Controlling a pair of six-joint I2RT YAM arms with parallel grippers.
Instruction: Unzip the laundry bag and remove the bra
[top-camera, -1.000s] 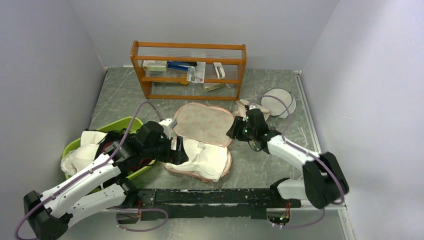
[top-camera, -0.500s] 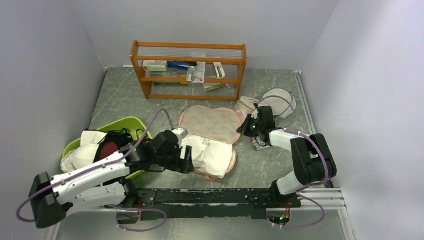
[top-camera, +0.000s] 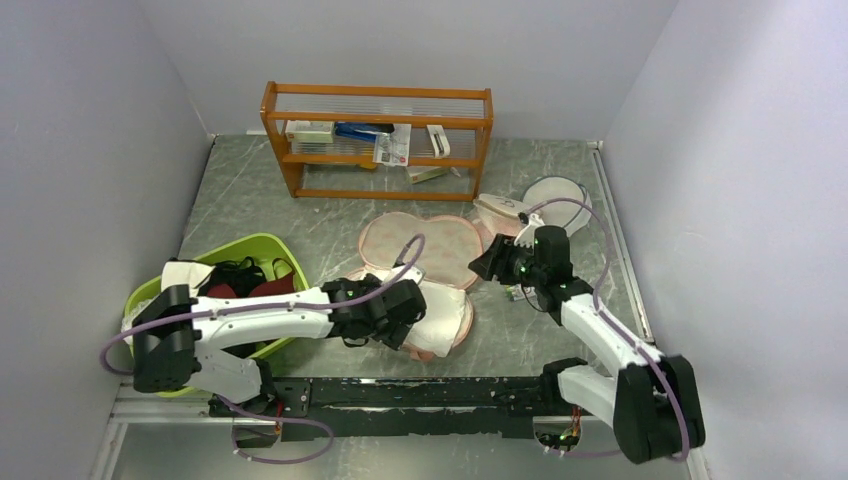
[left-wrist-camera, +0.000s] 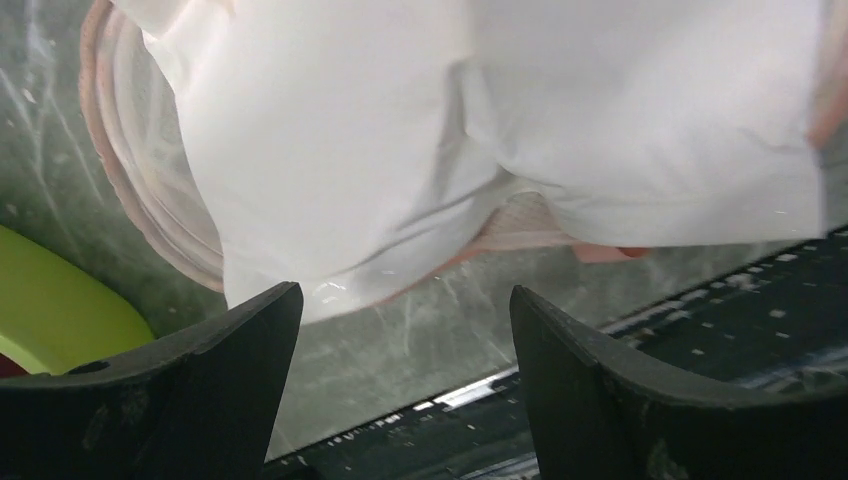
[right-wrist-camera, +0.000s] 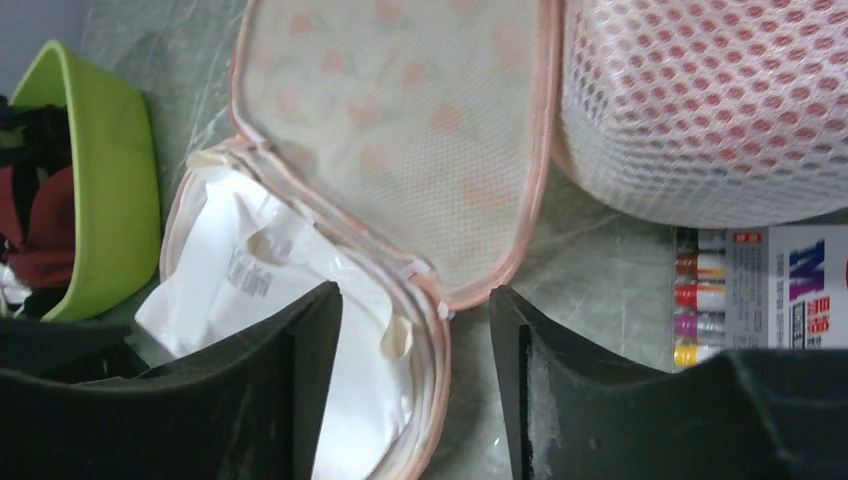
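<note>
The peach-pink flower-print laundry bag (top-camera: 418, 243) lies unzipped in the middle of the table, its lid folded back. The white bra (top-camera: 442, 308) lies in its near half. My left gripper (top-camera: 400, 320) is open and empty at the bra's near-left edge. In the left wrist view the bra (left-wrist-camera: 400, 130) fills the top, with the bag's rim (left-wrist-camera: 130, 200) at the left, and the left gripper (left-wrist-camera: 405, 300) stands over bare table. My right gripper (top-camera: 488, 264) is open and empty at the bag's right edge. The right wrist view shows the right gripper (right-wrist-camera: 415, 300) above the zip rim, the lid (right-wrist-camera: 400, 120) and the bra (right-wrist-camera: 250, 280).
A green basin (top-camera: 250, 248) with a dark maroon bra (top-camera: 240, 282) and white cloths stands at the left. A wooden shelf (top-camera: 378, 140) is at the back. A white mesh bag (top-camera: 505, 212), a round mesh disc (top-camera: 558, 195) and a marker pack (right-wrist-camera: 760, 290) lie at the right.
My left arm has moved a little right at the bra's near edge. The bag and bra have shifted right. My right gripper has stayed by the bag's right edge.
</note>
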